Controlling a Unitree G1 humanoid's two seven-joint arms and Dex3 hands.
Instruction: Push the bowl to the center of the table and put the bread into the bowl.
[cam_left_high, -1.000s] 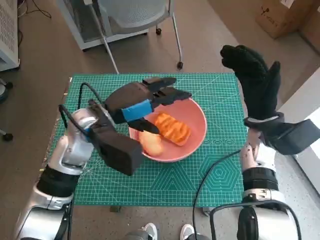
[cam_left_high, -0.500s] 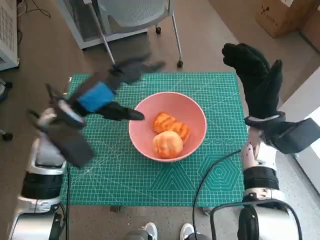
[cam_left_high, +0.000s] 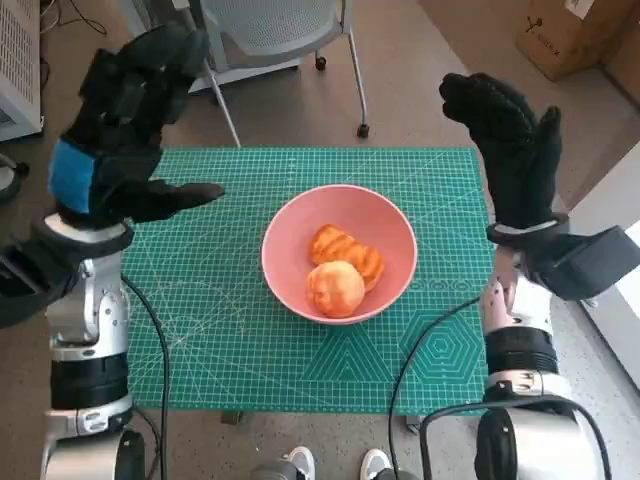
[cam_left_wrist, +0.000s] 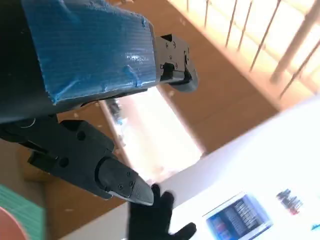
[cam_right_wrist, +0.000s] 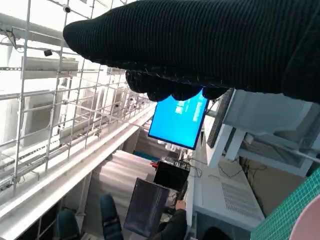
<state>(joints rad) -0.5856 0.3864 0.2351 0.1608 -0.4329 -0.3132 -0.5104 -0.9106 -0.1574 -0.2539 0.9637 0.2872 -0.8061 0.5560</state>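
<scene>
Two bread pieces (cam_left_high: 340, 272), ridged and round, overlap in the smooth pink bowl (cam_left_high: 390, 225) mid-mat (cam_left_high: 240, 330). Left hand (cam_left_high: 125, 125) and right hand (cam_left_high: 510, 150) raised, spread, holding nothing; left wrist view blurred.

Bowl (cam_left_high: 340, 250) smooth, probably plastic; bread (cam_left_high: 340, 272) glossy crust; right hand (cam_left_high: 512, 150) knitted cloth; mat (cam_left_high: 220, 330) matt.

Left hand (cam_left_high: 120, 120) and right hand (cam_left_high: 510, 150) raised, empty.
</scene>
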